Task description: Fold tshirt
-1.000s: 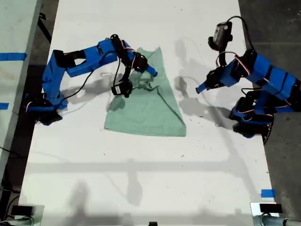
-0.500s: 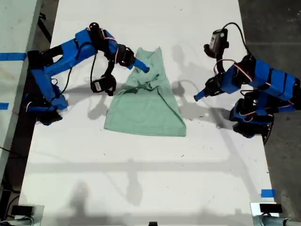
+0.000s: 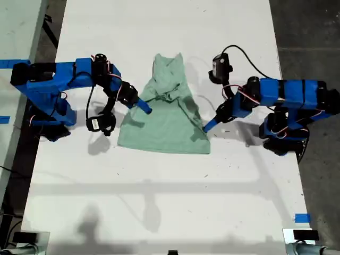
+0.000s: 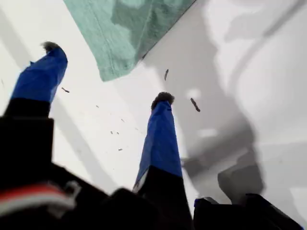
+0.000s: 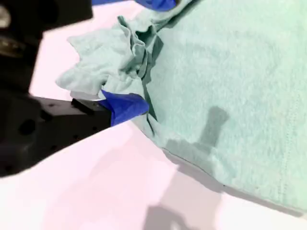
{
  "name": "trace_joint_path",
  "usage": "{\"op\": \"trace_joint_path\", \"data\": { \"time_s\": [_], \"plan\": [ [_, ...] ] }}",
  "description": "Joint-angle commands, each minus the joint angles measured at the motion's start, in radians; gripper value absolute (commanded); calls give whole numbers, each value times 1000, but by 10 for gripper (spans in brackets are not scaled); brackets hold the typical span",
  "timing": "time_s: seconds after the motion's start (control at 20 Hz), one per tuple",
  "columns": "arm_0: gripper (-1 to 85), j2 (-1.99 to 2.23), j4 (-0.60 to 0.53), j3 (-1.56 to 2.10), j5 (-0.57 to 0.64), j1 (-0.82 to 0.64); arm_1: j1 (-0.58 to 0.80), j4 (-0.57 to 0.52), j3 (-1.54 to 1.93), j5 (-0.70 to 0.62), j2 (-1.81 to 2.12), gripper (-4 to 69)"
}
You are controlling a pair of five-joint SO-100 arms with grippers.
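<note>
Tshirt (image 3: 164, 127) lies rumpled at counter (image 3: 159, 202) centre. My first gripper (image 3: 208, 126) has advanced to its 4 o'clock corner, jaws wide, empty. My second gripper (image 3: 144, 108) has withdrawn to the 10 o'clock edge; its grip cannot be determined. Next fold appears imminent.

You're looking down on a long white table (image 3: 159, 212), matte, evenly lit from above, with soft grey shadows across it. Dark specks of debris (image 4: 194, 104) show on it in the first wrist view. Dark grey floor (image 3: 308, 26) runs along the exterior view's right. On the exterior view's left there's a dark gap, then a pale surface (image 3: 18, 32) with blue tape strips (image 3: 13, 64). Another blue tape piece (image 3: 302, 218) sits near the table's lower right corner in the exterior view.
</note>
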Motion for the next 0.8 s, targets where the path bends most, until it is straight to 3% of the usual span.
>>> {"op": "trace_joint_path", "data": {
  "time_s": [0.0, 0.4, 0.6, 0.7, 0.75],
  "plan": [
    [323, 77, -29, 8, -21, 17, -15, -91, -20, 18, -57, 372],
    [322, 81, -66, 74, -23, 9, -57, -198, -97, 81, -387, 350],
    [319, 84, -64, 83, -20, 5, -55, -213, -176, 81, -514, 174],
    [317, 87, -63, 89, -18, 0, -49, -215, -206, 78, -557, 22],
    [317, 91, -63, 94, -18, -2, -48, -216, -218, 66, -566, -2]
  ]
}}
